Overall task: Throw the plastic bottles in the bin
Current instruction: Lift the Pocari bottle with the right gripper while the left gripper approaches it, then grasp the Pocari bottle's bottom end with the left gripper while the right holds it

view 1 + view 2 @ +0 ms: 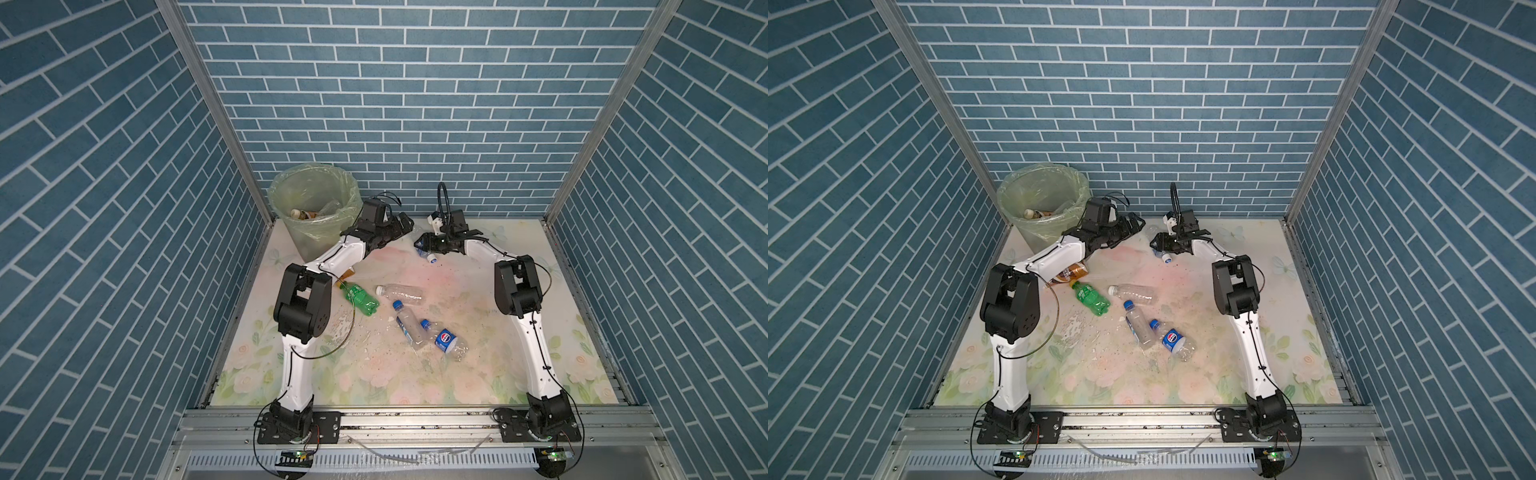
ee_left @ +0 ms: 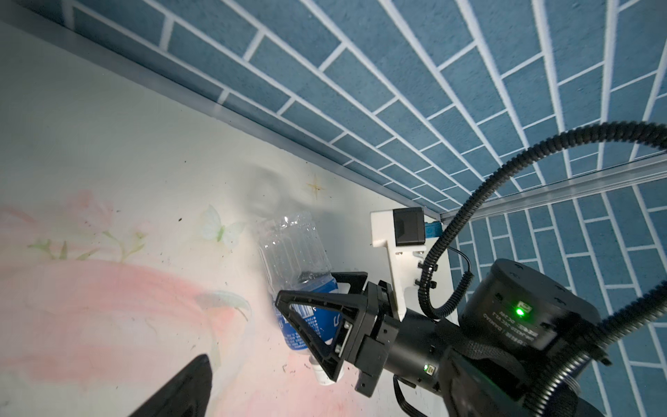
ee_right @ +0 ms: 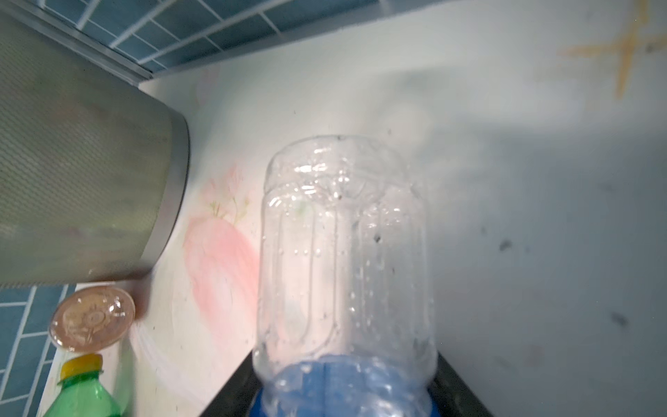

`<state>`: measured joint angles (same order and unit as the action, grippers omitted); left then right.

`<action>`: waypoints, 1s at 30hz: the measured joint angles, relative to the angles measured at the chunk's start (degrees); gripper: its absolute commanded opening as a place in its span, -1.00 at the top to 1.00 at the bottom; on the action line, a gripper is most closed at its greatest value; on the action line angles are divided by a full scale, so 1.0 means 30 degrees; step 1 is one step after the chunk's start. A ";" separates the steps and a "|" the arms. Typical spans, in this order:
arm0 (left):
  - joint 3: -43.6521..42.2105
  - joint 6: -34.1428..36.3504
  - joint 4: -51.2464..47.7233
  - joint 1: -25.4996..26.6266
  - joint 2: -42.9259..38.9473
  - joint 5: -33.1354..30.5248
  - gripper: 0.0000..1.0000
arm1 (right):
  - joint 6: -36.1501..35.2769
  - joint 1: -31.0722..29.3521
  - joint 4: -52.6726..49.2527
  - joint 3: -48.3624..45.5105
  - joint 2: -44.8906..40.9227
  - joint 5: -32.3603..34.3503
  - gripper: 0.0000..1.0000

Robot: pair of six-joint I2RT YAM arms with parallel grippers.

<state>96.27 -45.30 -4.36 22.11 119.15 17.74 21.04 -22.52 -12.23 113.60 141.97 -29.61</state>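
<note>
Right wrist view: I see the blue-labelled bottle (image 3: 343,289) lying between my right gripper's fingers, its clear base pointing away from the gripper.
Right gripper (image 2: 325,310): the left wrist view shows it straddling the label; I cannot tell whether the fingers are pressing yet.
Left gripper (image 1: 399,226): jaws wide apart, nothing in them, just across from the right gripper.
Bin (image 1: 291,195): beyond the left gripper, at the back corner of the tabletop (image 1: 519,353); a few bottles already lie inside.
Other bottles: green bottle (image 1: 359,297), clear bottle (image 1: 401,291) and two blue-capped ones, (image 1: 409,326) and (image 1: 446,340), sit well behind both grippers, toward the arm bases; a brown-labelled bottle (image 1: 1069,274) lies under the left forearm.
Step in hand: I judge this is the grasp on the blue-labelled bottle.
Next move: firm the squeeze, lift clear of the tabletop, carry it across to the left gripper and let go once that one has closed on it.
</note>
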 measured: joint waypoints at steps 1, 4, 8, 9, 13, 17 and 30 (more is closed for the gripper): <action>-0.0299 -0.0117 0.0051 0.0000 -0.0197 0.0029 -0.99 | 0.0073 -0.0015 0.0226 -0.1078 -0.0692 0.0015 0.05; -0.1115 -0.0437 0.0131 0.0095 -0.0641 0.0153 -0.99 | 0.0437 -0.0036 0.1348 -0.4590 -0.3031 0.0015 0.10; -0.1931 -0.0852 0.0138 0.0372 -0.0845 0.0568 -0.99 | 0.0954 -0.0080 0.2769 -0.8859 -0.6433 0.0058 0.12; -0.2157 -0.0947 0.0131 0.0503 -0.0882 0.0656 -0.99 | 0.1027 -0.0095 0.3104 -0.9777 -0.7278 0.0095 0.12; -0.2936 -0.1202 0.0102 0.1027 -0.1122 0.0998 -0.99 | 0.1078 -0.0262 0.3978 -1.2633 -1.0222 0.0248 0.12; -0.3177 -0.1384 0.0102 0.1486 -0.1377 0.1195 -0.99 | 0.1064 -0.0546 0.4401 -1.4586 -1.2327 0.0342 0.12; -0.3432 -0.1982 0.0780 0.2251 -0.2004 0.1311 -0.99 | 0.1209 -0.1275 0.4408 -1.5926 -1.4375 0.0758 0.13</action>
<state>85.97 -51.24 -2.02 28.86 113.14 21.67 24.67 -26.35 0.99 65.82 98.85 -27.33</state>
